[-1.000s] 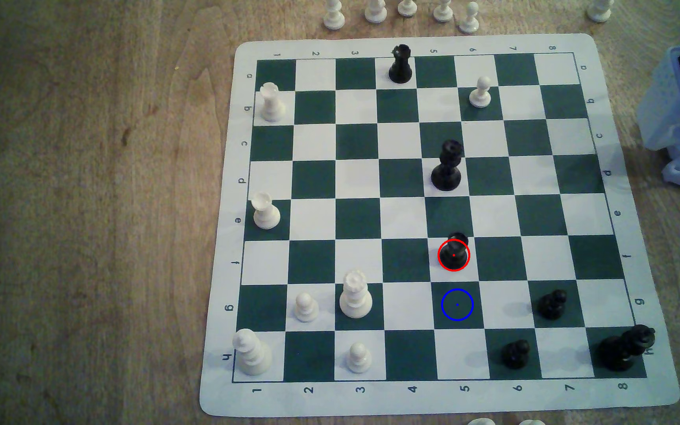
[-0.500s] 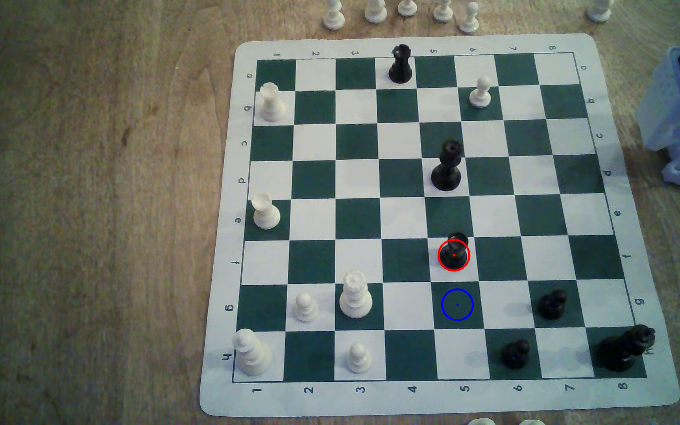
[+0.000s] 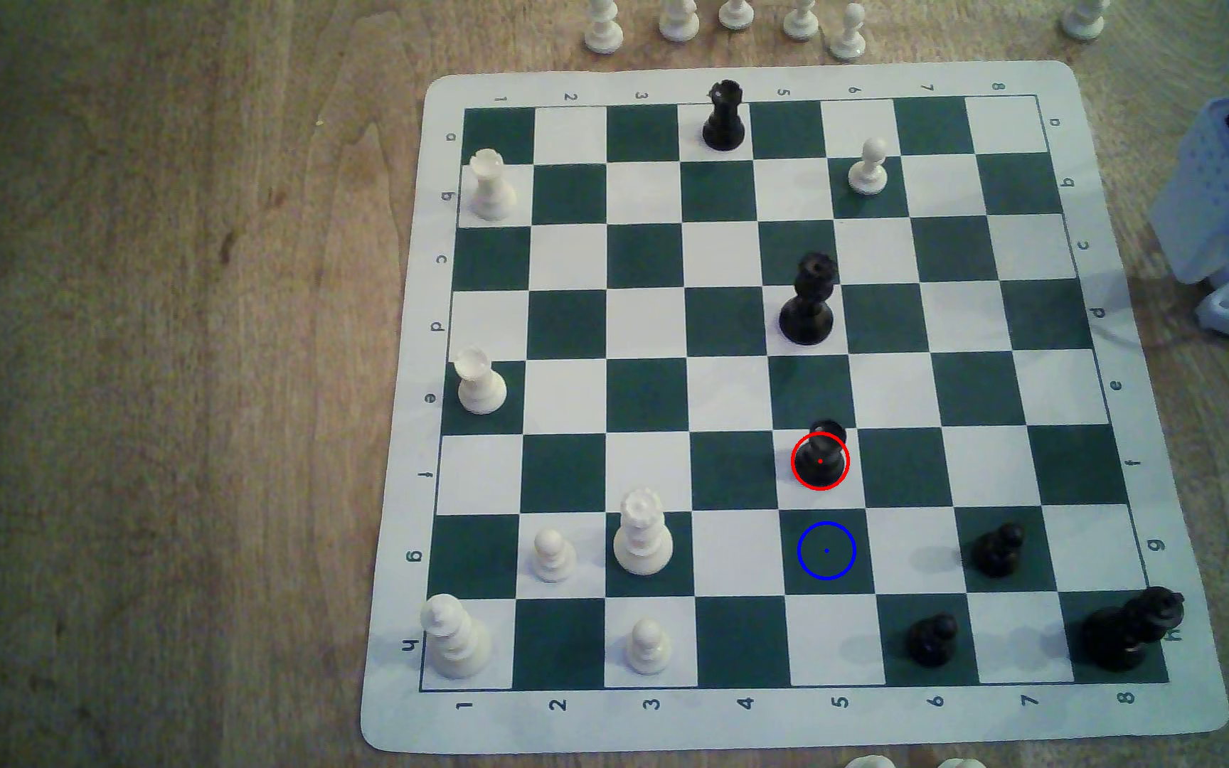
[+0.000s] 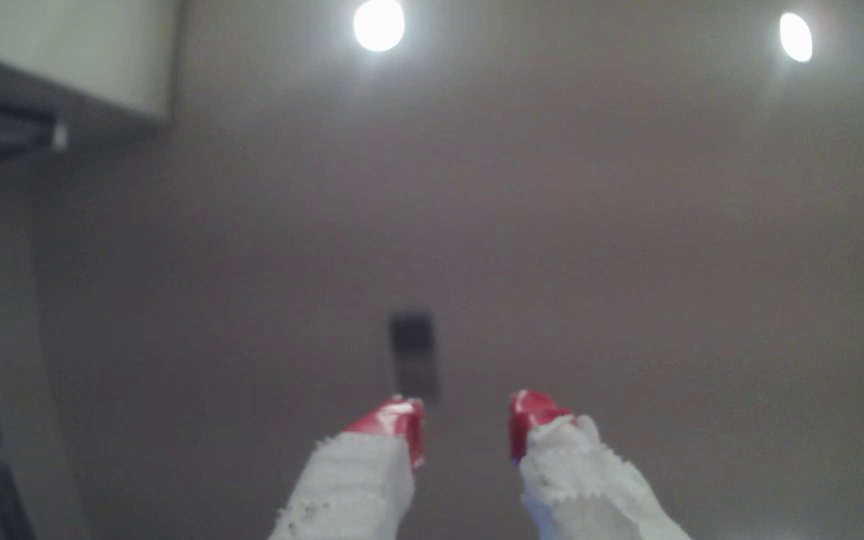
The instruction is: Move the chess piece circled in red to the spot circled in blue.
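Black and glossy, the ringed pawn (image 3: 820, 458) stands untouched on its white square, toward the board's near edge, one square short of the blue-ringed green square (image 3: 826, 550). My read: the reach has just begun. The jaws, red-tipped (image 4: 466, 428), stand apart, holding nothing, aimed at a ceiling. Next, they must swing down over the pawn's head. On the board (image 3: 390, 664) I count six black pieces and seven white.

Pawn (image 3: 821, 459) on board (image 3: 1143, 709), square just behind ringed spot (image 3: 826, 551); queen (image 3: 807, 303) further behind.
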### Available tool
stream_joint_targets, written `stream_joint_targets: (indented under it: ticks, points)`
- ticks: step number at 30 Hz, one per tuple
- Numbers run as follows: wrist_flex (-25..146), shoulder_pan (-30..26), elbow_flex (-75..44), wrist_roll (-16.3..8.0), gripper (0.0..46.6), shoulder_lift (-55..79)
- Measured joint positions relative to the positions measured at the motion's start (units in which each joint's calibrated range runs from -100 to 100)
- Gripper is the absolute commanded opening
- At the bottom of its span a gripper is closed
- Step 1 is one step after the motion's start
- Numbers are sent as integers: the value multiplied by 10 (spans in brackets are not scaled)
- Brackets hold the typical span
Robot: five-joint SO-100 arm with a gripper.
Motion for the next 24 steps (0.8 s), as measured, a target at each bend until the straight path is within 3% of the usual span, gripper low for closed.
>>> stream_joint_targets:
  ticks: [1, 3, 5, 8, 10, 12, 15, 17, 24]
  points:
    - [22, -4, 0, 1, 40, 0]
    - [65, -9, 0, 17, 3, 0]
    - [148, -27, 0, 46, 6, 0]
    - [264, -53, 0, 59, 43, 0]
    - [325, -62, 0, 64, 3, 0]
    - [395, -62, 0, 63, 3, 0]
    - [562, -21, -28, 26, 3, 1]
    - [717, -7, -94, -21, 34, 3]
    - [1163, -58, -285, -76, 61, 59]
